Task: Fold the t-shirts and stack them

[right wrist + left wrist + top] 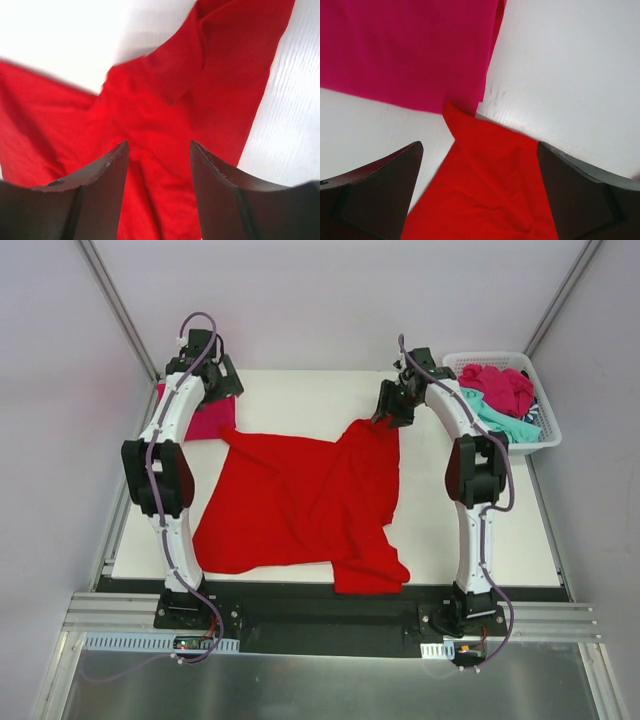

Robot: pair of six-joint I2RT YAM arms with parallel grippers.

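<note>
Top view: red t-shirt (300,505) lies open on the table (450,530), centre, and is rumpled. One sleeve runs out to 10 o'clock and the hem bunches at 5 o'clock near the table edge. It is not folded yet, and my guess is it's been laid out for flattening first.

The left gripper (222,388) hangs at 10 o'clock over that sleeve tip. The right gripper (392,412) is at 1 o'clock over the far right corner of the red cloth. Having both at the far corners fits a spread-out step.

A magenta-pink t-shirt (205,422) sits folded flat at 10 o'clock, partly under the left arm, and is likely the base of the stack. The basket (548,440) at 2 o'clock, off the table's corner, holds a magenta t-shirt (500,388) and a teal t-shirt (500,422) in a heap, waiting their turn.

Left wrist: jaws are wide apart with nothing between them. The red sleeve tip lies flat below, pointing to 12 o'clock, and just touches or overlaps the magenta-pink edge. That overlap could drag the folded shirt if the sleeve gets pulled.

Right wrist: jaws are apart and not clamped on anything. Red cloth lies under and ahead of them, with a folded-over flap at 1 o'clock that needs smoothing. Bare table shows at 3 o'clock.
</note>
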